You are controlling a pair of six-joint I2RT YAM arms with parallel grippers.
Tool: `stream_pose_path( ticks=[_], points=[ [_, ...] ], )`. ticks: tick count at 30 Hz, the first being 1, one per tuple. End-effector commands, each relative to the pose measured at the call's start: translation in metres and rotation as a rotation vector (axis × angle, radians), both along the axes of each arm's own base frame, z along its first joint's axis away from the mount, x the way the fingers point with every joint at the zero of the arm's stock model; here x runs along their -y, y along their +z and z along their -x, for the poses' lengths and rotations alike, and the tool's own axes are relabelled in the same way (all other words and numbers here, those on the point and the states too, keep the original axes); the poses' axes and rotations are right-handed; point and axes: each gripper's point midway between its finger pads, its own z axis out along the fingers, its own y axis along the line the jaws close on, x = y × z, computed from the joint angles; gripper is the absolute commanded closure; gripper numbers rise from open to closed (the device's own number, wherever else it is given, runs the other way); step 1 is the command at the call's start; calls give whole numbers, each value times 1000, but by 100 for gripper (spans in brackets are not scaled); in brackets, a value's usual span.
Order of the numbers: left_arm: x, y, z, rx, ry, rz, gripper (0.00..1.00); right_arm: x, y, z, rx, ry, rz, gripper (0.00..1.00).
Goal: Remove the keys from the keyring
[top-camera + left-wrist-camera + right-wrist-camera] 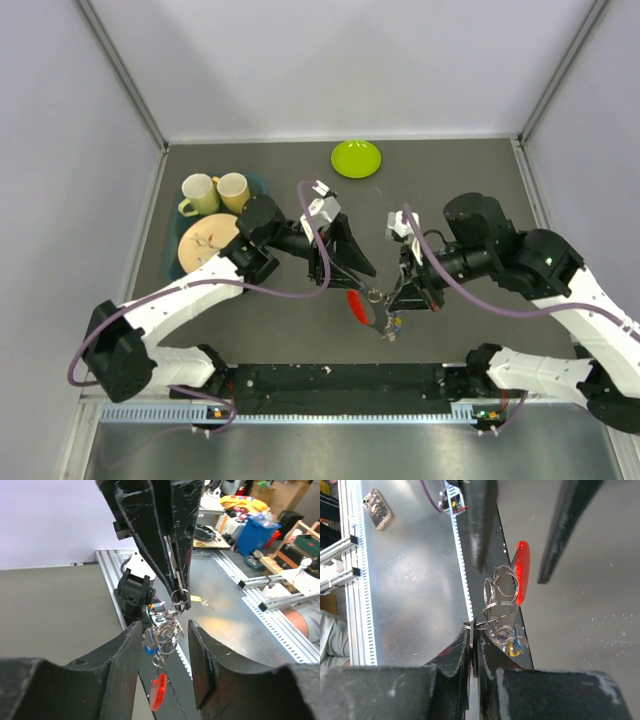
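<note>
My right gripper (474,630) is clamped on the keyring (498,605). The keys (522,570) string away from it into my left gripper (164,626), whose fingers stand apart on either side of them.

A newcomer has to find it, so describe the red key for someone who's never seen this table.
On the dark table, look near the middle of the front edge. The right tool pinches the keyring, a bunch of silver loops, with the red key at its left. It is the only long, bright red piece; the rest is thin wire and small blue and yellow pieces.
</note>
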Motion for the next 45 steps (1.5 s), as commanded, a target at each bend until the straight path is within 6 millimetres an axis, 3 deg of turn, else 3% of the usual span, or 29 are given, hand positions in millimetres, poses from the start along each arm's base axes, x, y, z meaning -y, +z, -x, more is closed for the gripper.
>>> stream_pose_path(
  ticks=[1,16,24,29,34,45],
  points=[
    [-4,24,19,49,-146,101,54,-7,28,7,104,93,-148,100],
    [12,20,-2,9,-105,92,60,-7,32,12,126,132,-175,100],
    [14,48,-25,119,29,130,58,-5,21,8,116,105,-144,100],
    [23,37,-40,99,77,88,59,-5,26,7,134,105,-155,100],
    [27,25,-30,57,9,68,62,-6,35,5,163,101,-171,100],
    [13,6,26,29,-133,51,64,-9,44,-9,214,48,-178,100]
  ],
)
